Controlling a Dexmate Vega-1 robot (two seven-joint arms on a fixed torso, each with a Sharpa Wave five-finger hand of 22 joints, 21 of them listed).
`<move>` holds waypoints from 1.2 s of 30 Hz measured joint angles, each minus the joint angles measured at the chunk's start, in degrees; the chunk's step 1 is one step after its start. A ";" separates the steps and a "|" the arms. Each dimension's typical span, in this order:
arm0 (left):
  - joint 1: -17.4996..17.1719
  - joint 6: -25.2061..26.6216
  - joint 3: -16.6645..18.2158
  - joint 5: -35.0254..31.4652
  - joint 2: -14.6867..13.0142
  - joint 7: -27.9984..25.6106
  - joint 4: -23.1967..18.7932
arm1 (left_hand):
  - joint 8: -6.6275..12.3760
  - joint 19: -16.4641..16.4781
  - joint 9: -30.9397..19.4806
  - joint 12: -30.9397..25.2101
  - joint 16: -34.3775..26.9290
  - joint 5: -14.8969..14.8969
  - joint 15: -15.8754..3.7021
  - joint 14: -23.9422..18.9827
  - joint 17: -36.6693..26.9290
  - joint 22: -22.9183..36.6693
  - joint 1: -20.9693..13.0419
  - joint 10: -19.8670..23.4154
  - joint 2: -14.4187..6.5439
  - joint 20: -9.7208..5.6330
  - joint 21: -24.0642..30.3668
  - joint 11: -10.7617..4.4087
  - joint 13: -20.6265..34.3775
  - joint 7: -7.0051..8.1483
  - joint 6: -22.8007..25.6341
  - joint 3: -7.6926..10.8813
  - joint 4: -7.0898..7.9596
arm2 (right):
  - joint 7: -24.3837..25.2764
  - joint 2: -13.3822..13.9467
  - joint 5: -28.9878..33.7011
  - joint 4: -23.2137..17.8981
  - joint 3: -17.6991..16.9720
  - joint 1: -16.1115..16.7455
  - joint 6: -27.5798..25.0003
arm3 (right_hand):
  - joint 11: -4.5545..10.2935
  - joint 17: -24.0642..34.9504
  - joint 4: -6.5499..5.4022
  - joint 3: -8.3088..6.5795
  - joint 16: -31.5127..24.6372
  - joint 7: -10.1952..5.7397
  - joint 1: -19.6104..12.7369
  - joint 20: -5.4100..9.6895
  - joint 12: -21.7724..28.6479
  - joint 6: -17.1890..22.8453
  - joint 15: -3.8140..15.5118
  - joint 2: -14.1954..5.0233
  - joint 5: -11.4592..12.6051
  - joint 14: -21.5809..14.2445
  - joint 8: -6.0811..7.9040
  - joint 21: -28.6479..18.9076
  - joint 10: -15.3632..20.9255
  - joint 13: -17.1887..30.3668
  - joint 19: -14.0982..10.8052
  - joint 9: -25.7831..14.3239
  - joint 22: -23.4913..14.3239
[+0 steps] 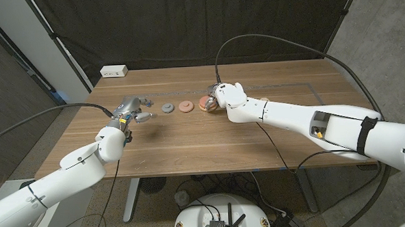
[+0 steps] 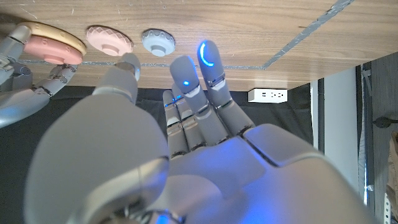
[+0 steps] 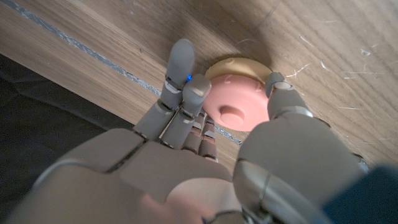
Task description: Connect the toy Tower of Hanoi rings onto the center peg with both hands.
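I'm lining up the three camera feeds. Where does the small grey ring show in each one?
Head view: grey ring on the table, just right of the left hand.
Left wrist view: grey ring above the fingers.
Right wrist view: not in it.
Shared landmark: the pale pink ring beside it.

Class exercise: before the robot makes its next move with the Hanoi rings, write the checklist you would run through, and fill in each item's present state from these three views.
1. Right hand has its fingers around the salmon ring: ok.
2. Ring lifted clear of the tan disc beneath it: not yet.
3. Left hand free, fingers apart, holding nothing: ok.
4. Grey ring and pink ring lying unobstructed on the table between the hands: ok.
5. Center peg located: cannot tell.
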State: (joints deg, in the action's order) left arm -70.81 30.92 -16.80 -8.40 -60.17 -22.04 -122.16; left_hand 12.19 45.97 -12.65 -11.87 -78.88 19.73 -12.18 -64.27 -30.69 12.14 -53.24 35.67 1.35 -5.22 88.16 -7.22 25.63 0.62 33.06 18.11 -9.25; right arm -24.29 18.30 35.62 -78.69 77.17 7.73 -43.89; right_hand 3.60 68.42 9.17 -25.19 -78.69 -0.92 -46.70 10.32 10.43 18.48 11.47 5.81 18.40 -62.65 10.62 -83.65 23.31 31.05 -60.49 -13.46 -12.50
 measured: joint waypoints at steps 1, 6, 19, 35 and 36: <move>0.07 0.00 0.00 0.00 0.01 0.00 0.02 | 0.00 0.00 0.00 0.00 0.00 0.00 0.00 0.00 0.00 0.00 0.00 0.00 0.00 0.00 0.00 0.00 0.00 0.00 0.00 0.00 0.00 | -0.02 0.00 0.06 0.00 0.00 0.00 0.00 | 0.00 0.00 0.00 0.00 0.23 0.00 -0.41 0.00 0.00 0.00 -0.03 0.41 0.00 0.03 0.00 0.00 0.00 0.00 0.00 0.00 -0.05; 0.28 -0.03 -0.01 0.00 0.06 -0.01 0.07 | 0.00 0.00 0.00 0.00 0.00 0.00 0.00 0.00 0.00 0.00 0.00 0.00 0.00 0.00 0.17 0.00 0.00 0.00 0.00 0.00 0.00 | -0.16 0.60 0.34 -1.09 -0.51 0.34 0.01 | 0.00 0.00 0.00 0.00 0.68 0.21 -0.74 -0.02 0.00 -0.20 -0.32 0.74 -0.44 0.32 0.47 0.00 0.00 -0.27 0.02 -0.05 -0.17; 0.54 -0.24 -0.23 -0.04 0.15 -0.01 0.17 | 0.00 0.00 0.00 0.00 0.00 0.00 0.00 0.00 0.00 0.00 0.00 0.00 0.00 0.00 0.21 0.00 -0.01 0.00 0.00 0.00 0.00 | -0.31 1.76 1.59 -3.70 -1.55 0.97 -0.53 | -0.64 -0.04 0.00 0.00 1.15 0.53 -0.74 -0.19 0.00 -0.49 -0.32 0.74 -0.97 0.31 0.70 0.41 -0.63 -0.52 0.60 -0.12 -0.17; 0.54 -0.26 -0.24 -0.15 0.04 -0.01 -0.04 | 0.00 0.00 0.00 0.00 0.00 0.00 0.00 0.00 0.01 0.00 0.00 0.00 0.00 0.00 0.18 0.00 -0.01 0.00 0.00 0.24 0.24 | -0.98 1.85 2.42 -3.96 -2.08 1.34 -0.66 | -0.83 0.17 -0.01 -0.02 1.79 0.52 -0.05 -0.19 0.39 -0.49 -0.32 0.05 -1.77 0.31 1.07 0.41 -0.81 -1.05 0.60 0.16 -0.16; 0.54 -0.25 -0.24 -0.16 0.03 -0.01 -0.05 | 0.00 0.00 0.00 0.00 0.00 0.00 0.00 0.00 0.01 0.00 0.00 0.00 0.00 0.00 0.18 0.00 -0.01 0.00 0.00 0.24 0.24 | -1.00 1.88 2.46 -4.02 -2.12 1.37 -0.66 | -0.83 0.17 -0.18 -0.19 1.79 0.52 -0.05 -0.19 0.39 -0.49 -0.32 0.05 -2.01 0.31 1.12 0.41 -0.81 -1.06 0.60 0.16 -0.16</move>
State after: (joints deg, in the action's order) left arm -70.28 30.66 -17.04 -8.56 -60.13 -22.05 -122.22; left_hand 12.20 45.97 -12.65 -11.87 -78.88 19.73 -12.18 -64.26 -30.68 12.13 -53.24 35.67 1.35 -5.22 88.34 -7.22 25.62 0.62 33.06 18.35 -9.01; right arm -25.29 20.18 38.08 -82.71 75.05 9.10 -44.56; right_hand 2.77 68.59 8.99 -25.38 -76.90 -0.39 -46.76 10.13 10.81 18.00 11.16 5.87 16.38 -62.34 11.75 -83.24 22.51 29.99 -59.90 -13.30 -12.66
